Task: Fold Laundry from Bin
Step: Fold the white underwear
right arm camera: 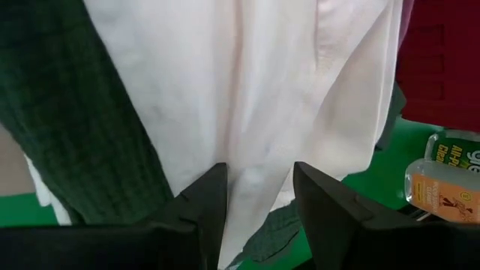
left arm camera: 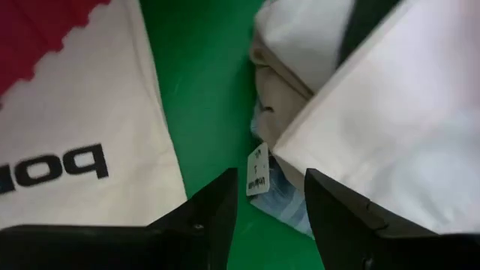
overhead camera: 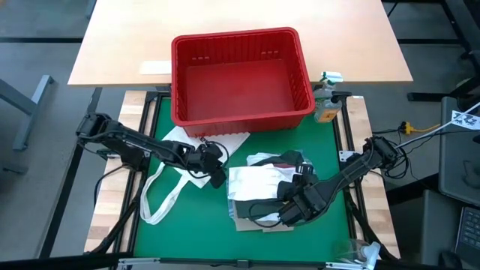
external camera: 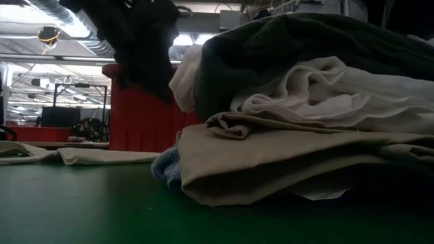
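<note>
The red bin [overhead camera: 240, 75] stands at the mat's far edge, with nothing showing inside it. The laundry lies stacked mid-mat: a white shirt [overhead camera: 251, 184] and a dark green top [right arm camera: 67, 112] lie over a tan shirt [external camera: 285, 156], with blue-striped cloth [left arm camera: 289, 202] at the bottom. My left gripper [left arm camera: 270, 202] is open, slanting down over the green mat at the stack's left edge, beside a white tote bag [overhead camera: 187, 176]. My right gripper [right arm camera: 259, 206] points down over the stack's near right part, open, with the white shirt [right arm camera: 262, 90] showing in its gap. My right gripper comes steeply from above at the white shirt, and a fold of the shirt [right arm camera: 251, 176] shows between its two fingers. Whether the fingers touch the cloth, I cannot tell.
An orange bottle [overhead camera: 326, 109] stands at the bin's right corner. The tote bag's long straps [overhead camera: 161, 199] loop toward the near left of the mat. A wooden table [overhead camera: 225, 22] lies beyond the bin. Bare green mat [overhead camera: 165, 240] shows at the near left.
</note>
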{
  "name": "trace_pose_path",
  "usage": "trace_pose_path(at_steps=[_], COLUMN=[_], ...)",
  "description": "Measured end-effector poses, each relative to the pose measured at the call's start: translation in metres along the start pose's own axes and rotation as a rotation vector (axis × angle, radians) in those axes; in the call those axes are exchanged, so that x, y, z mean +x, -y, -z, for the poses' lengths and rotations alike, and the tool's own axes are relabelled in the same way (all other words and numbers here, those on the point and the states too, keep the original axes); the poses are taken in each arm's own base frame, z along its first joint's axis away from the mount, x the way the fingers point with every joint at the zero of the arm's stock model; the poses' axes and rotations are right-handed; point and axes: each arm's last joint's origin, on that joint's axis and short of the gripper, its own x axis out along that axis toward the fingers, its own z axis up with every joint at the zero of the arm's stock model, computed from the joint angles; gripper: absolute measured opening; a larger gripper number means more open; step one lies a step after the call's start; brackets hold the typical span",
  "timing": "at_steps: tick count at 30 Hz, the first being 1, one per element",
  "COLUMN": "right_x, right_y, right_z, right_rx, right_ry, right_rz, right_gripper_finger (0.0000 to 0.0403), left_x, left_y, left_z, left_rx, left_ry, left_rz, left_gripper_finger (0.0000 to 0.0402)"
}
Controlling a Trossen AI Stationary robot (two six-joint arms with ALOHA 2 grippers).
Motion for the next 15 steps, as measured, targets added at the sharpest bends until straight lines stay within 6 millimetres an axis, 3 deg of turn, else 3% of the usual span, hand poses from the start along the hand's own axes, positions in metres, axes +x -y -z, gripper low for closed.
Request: trace_pose_path(at_steps=[6,15], right_x=[0.000,0.000], right_y=[0.000,0.000], right_z=[0.000,0.000], right_rx=[0.000,-0.004], right_ry=[-0.001,-0.001], right_rz=[0.001,0.001], right_gripper_finger=[0.0154,0.0154], left_x=[0.011,0.014], left_y=[-0.003,-0.002], left_z=[-0.003,-0.004], left_rx=[-0.065,-0.075], left_ry=[-0.026,-0.029], left_rz=[0.022,0.049], left_gripper_finger=[0.0170,0.0172])
